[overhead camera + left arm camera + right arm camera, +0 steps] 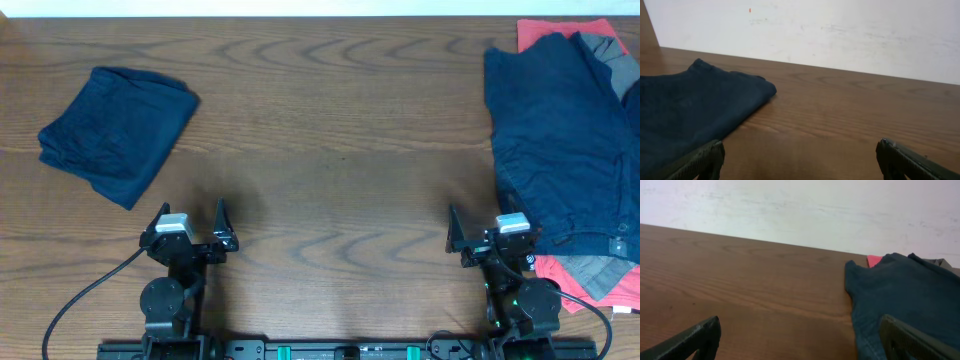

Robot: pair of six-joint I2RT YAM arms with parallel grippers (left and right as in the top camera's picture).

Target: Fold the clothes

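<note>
Two robot arms are sitting at the near edge of a brown wooden table [330, 130], seen from above.

The left gripper [192, 211] is hovering well above bare wood with its two fingers spread wide apart, and it is holding nothing. In the left wrist view, the left gripper [800, 157] is showing only open table between its dark fingertips. Ahead of this gripper and off to its left, a folded navy garment [115, 130] is lying flat as a compact, roughly square bundle, well apart from the fingers. From the wrist camera, the bundle [685, 115] is filling the left side, with one corner reaching toward the space ahead of the gripper.

The right gripper [483, 215] is also standing wide open and gripping nothing; in its wrist view [800, 332], bare wood is showing between the fingers. The dark navy shorts [560, 140] are lying spread out and unfolded, ahead of this gripper and to its right. Their waistband end, with a small button, is lying just beside the gripper's right finger; whether cloth and finger are touching cannot be told. From the wrist camera, the shorts [900, 300] are running forward from the right finger.

The shorts are lying on top of a red-orange cloth [560, 30] and a grey T-shirt [600, 45], both peeking out at the far and near ends.
</note>
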